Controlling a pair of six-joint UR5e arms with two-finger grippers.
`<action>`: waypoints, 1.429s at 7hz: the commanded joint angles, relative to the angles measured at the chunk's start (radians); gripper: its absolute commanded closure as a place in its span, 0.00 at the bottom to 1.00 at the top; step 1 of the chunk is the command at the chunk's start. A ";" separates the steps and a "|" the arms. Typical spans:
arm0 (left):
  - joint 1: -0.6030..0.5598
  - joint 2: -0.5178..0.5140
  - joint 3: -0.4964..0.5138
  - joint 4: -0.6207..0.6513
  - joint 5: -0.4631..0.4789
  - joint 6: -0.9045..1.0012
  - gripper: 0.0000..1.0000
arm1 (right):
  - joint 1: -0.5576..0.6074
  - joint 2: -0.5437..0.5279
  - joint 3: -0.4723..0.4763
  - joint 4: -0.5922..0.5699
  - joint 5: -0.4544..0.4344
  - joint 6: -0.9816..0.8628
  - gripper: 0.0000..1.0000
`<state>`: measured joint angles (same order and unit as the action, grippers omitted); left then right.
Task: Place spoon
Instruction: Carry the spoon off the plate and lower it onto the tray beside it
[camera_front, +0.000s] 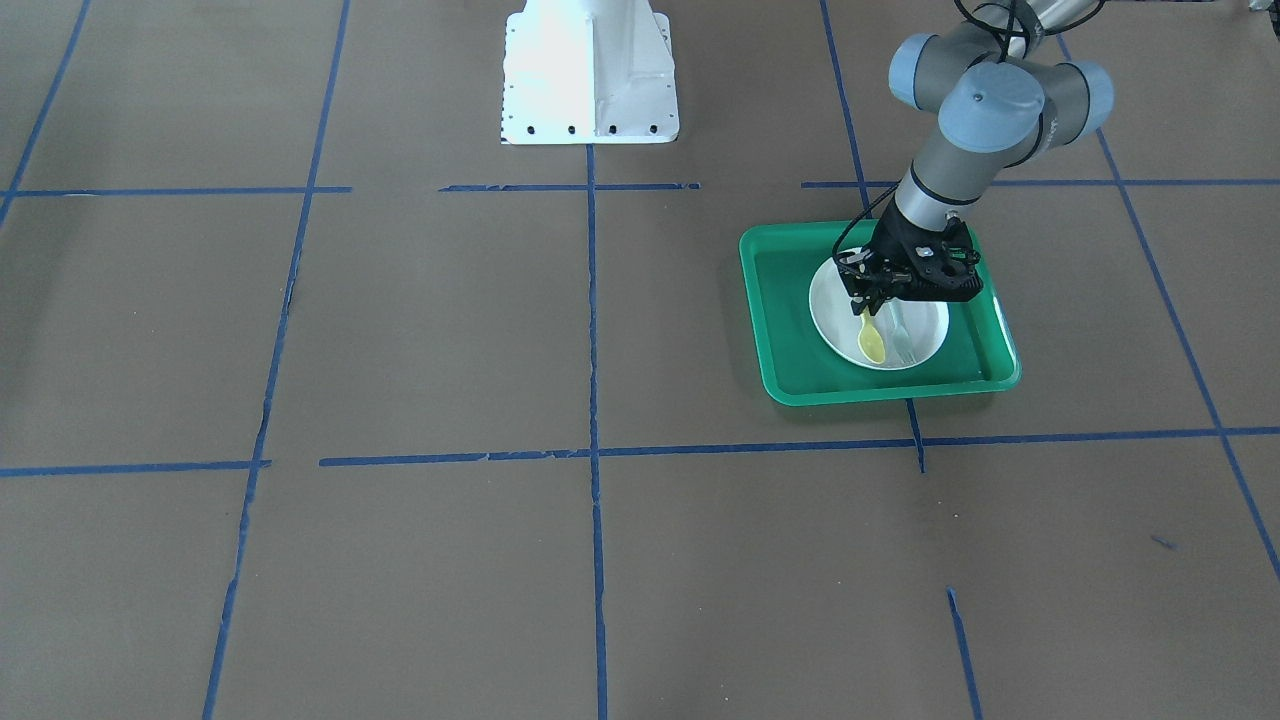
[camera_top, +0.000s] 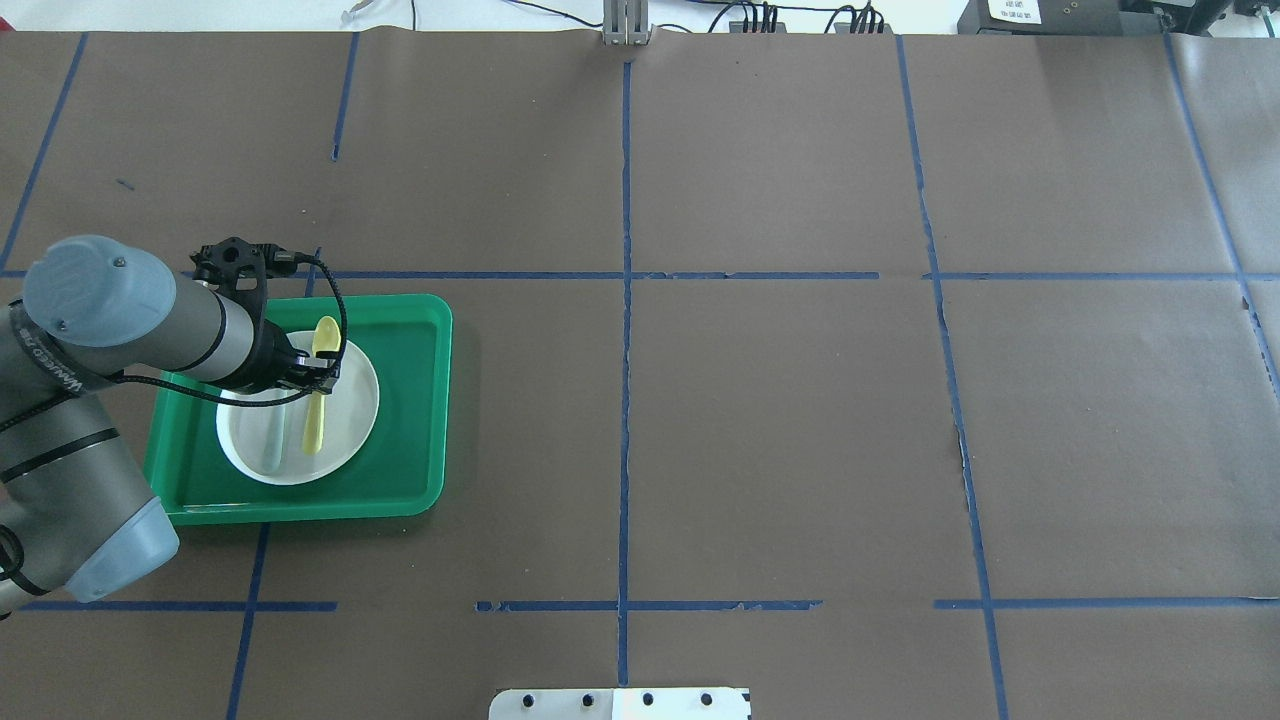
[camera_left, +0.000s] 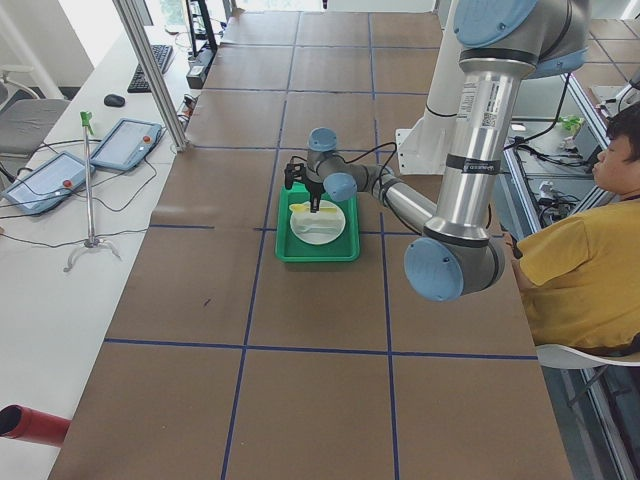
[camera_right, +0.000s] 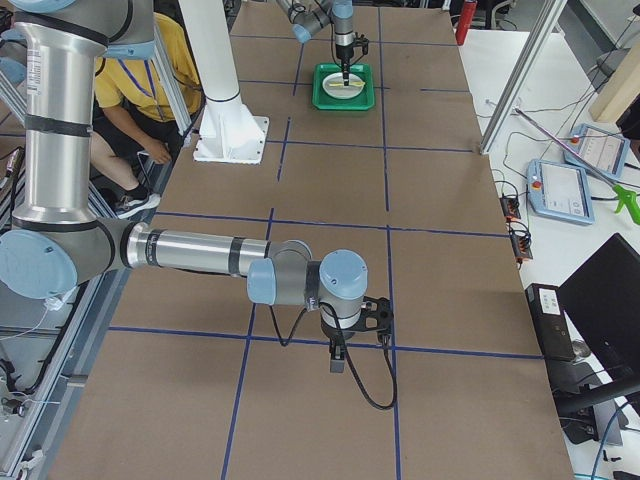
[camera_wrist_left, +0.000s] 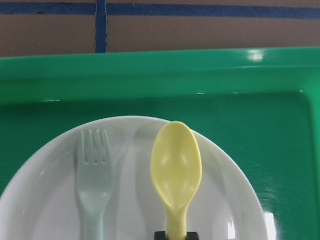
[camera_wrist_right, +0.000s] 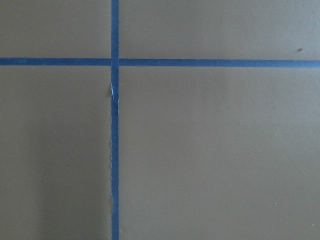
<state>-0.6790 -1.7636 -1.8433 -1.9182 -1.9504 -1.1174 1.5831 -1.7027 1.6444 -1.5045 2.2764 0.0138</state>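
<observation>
The pale-yellow spoon (camera_wrist_left: 176, 167) is in my left gripper (camera_front: 866, 305), which is shut on its handle. The spoon's bowl (camera_top: 326, 336) points toward the far rim of the white plate (camera_top: 350, 405), low over it; I cannot tell if it touches. The plate sits in the green tray (camera_top: 412, 400). A pale grey-green fork (camera_wrist_left: 94, 190) lies on the plate beside the spoon. My right gripper (camera_right: 337, 362) shows only in the exterior right view, pointing down above bare table, and I cannot tell if it is open or shut.
The tray (camera_front: 790, 300) lies on brown paper crossed by blue tape lines. The white robot base (camera_front: 590, 75) stands at the table's middle edge. An operator in yellow (camera_left: 585, 270) sits beside the table near the robot's base.
</observation>
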 joint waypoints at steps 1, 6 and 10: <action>0.001 -0.089 -0.015 0.097 0.002 -0.068 1.00 | 0.000 0.000 0.000 0.000 0.000 0.000 0.00; 0.110 -0.155 0.084 0.091 0.062 -0.165 0.84 | 0.000 0.000 0.000 0.000 0.000 0.000 0.00; 0.040 -0.110 0.005 0.111 0.041 -0.125 0.00 | 0.000 0.000 0.000 0.000 0.000 0.000 0.00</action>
<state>-0.5956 -1.9002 -1.7950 -1.8184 -1.8975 -1.2704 1.5831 -1.7027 1.6444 -1.5049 2.2764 0.0138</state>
